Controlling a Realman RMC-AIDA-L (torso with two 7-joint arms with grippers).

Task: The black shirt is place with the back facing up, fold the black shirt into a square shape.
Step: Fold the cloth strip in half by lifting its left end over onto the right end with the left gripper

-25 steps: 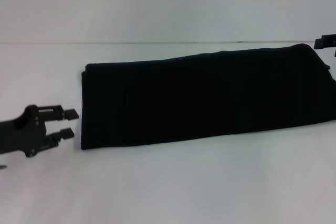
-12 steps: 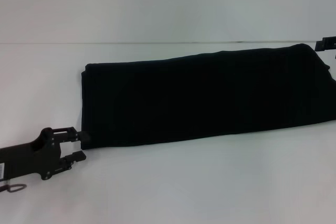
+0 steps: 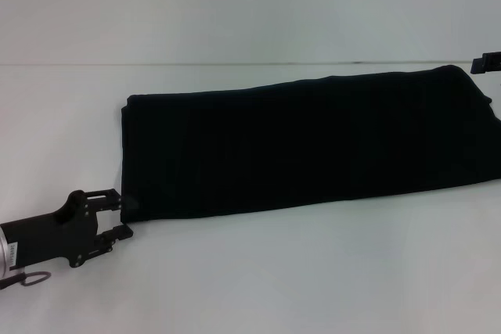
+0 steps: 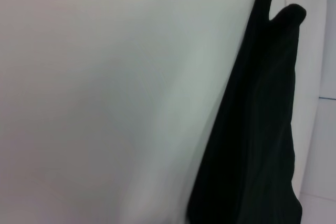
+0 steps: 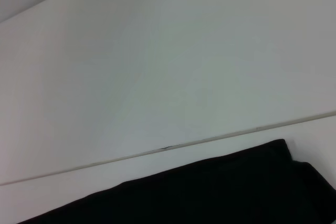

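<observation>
The black shirt (image 3: 305,146) lies folded into a long band across the white table (image 3: 250,279), stretching from centre left to the right edge. In the left wrist view the shirt (image 4: 257,129) shows as a dark strip, and in the right wrist view the shirt (image 5: 210,192) fills the lower part. My left gripper (image 3: 117,213) is open at the shirt's near left corner, one finger touching the cloth edge, nothing held. Only a tip of my right gripper (image 3: 487,62) shows at the far right edge, beside the shirt's far right corner.
A seam in the table runs across the view behind the shirt, with more white table surface beyond. A small cable loop (image 3: 31,278) hangs under the left arm. White table surface lies in front of the shirt.
My left gripper moved down and to the right, from beside the shirt's left edge to its near left corner. The right gripper stayed in place at the frame edge. The shirt has not moved.
</observation>
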